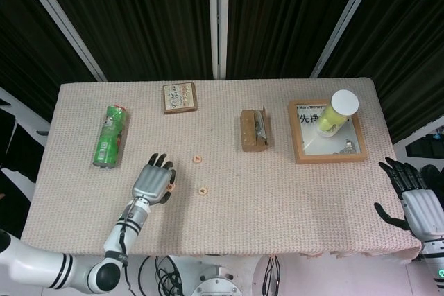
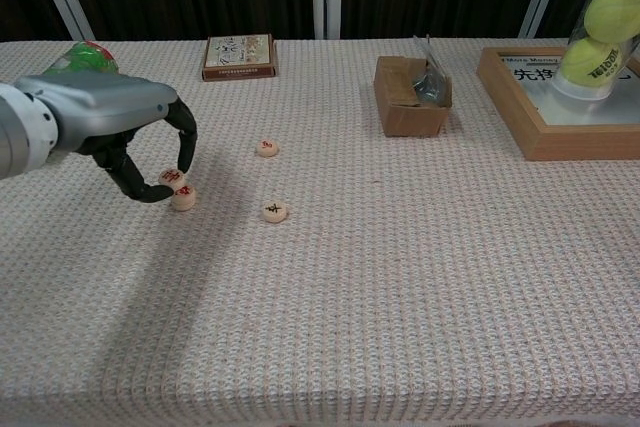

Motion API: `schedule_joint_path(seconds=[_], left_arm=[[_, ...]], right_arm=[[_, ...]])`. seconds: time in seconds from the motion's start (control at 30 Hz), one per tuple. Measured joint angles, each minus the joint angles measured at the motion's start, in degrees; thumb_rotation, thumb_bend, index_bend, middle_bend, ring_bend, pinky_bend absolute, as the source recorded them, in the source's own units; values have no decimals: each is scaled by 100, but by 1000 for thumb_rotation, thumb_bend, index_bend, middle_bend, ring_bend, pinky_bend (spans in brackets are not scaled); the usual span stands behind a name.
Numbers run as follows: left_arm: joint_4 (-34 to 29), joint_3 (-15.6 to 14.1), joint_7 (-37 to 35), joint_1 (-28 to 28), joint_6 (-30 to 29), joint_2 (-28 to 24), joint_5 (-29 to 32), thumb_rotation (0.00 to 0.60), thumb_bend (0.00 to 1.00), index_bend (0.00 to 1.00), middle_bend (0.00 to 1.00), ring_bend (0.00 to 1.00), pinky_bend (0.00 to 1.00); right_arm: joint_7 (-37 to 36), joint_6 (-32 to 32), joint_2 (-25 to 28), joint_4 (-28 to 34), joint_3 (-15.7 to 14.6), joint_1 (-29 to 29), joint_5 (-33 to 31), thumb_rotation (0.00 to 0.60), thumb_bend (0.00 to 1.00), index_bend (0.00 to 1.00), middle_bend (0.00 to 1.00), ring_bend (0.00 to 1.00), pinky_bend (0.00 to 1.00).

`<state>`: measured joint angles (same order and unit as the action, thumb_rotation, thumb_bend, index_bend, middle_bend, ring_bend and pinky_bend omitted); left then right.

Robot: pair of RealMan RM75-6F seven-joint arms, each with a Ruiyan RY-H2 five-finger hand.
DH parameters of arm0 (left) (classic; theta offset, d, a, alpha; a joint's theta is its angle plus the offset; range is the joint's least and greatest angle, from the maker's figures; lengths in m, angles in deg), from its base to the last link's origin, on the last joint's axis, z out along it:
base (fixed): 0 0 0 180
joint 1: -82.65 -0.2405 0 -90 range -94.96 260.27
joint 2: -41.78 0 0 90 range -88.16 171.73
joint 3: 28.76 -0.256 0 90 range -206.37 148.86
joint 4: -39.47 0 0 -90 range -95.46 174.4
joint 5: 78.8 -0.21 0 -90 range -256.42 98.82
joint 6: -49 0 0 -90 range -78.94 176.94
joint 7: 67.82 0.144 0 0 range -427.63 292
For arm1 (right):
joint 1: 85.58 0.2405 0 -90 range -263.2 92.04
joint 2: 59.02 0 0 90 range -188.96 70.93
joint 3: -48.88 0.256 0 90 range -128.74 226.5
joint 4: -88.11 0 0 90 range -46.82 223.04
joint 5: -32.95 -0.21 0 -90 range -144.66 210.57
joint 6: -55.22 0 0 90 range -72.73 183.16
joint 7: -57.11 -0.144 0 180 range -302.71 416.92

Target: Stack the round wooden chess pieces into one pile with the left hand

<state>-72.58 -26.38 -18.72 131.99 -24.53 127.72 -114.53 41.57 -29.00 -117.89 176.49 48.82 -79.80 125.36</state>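
Note:
My left hand (image 2: 120, 127) pinches one round wooden chess piece (image 2: 171, 178) between thumb and fingertip. It holds it just above and to the left of a stack of two pieces standing on the cloth; I cannot tell whether it touches the stack. Two more pieces lie apart to the right, one further back (image 2: 267, 147) and one nearer (image 2: 275, 211). In the head view the left hand (image 1: 152, 182) covers the held piece, and the other two pieces (image 1: 198, 159) (image 1: 202, 190) show clearly. My right hand (image 1: 420, 206) hangs off the table's right edge with its fingers spread and nothing in it.
A green can (image 1: 109, 136) lies at the left. A small card box (image 1: 180, 97) sits at the back. An open cardboard box (image 1: 254, 129) stands mid-table. A wooden frame (image 1: 300, 145) at the right holds a tennis-ball tube (image 1: 335, 112).

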Motion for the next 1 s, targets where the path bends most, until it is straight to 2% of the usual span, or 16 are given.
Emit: schedule_joint_path(seconds=[0.6, 1.0], left_arm=[[889, 3, -699, -362, 211, 364, -667, 600, 310, 518, 192, 0, 0], [1082, 62, -885, -521, 387, 488, -861, 600, 310, 515, 192, 0, 0]], right_arm=[[2, 85, -17, -21, 13, 31, -62, 600, 275, 0, 0, 0, 0], [36, 69, -21, -1, 9, 24, -53, 600, 275, 0, 0, 0, 0]])
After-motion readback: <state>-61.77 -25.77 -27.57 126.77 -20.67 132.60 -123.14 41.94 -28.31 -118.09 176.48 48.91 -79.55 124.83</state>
